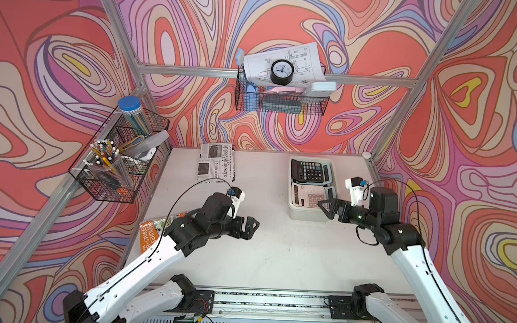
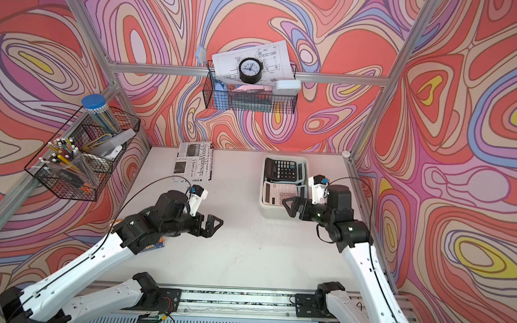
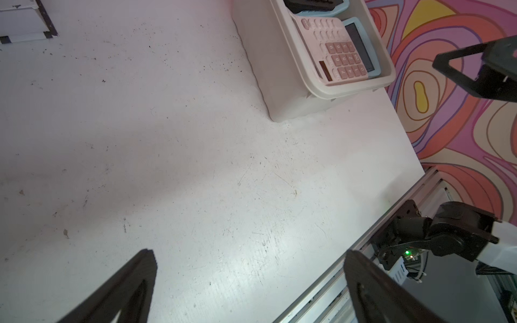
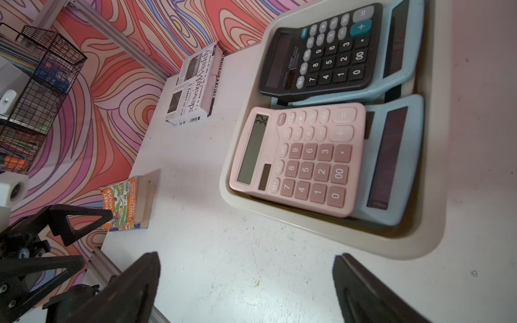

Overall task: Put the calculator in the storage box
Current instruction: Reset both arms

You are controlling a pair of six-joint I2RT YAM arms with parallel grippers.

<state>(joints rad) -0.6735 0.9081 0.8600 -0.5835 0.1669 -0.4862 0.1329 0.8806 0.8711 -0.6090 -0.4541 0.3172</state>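
The cream-white storage box stands at the back right of the table. In it a pink calculator lies nearest me and a black calculator lies behind it, both resting on light blue ones. My right gripper hangs open and empty at the box's near edge, just short of the pink calculator; its wrist view shows bare table between the fingers. The left gripper is open and empty above the table's middle, well left of the box.
A newspaper-print book lies at the back of the table. An orange book lies at the left edge, partly under my left arm. Black wire baskets hang on the left wall and the back wall.
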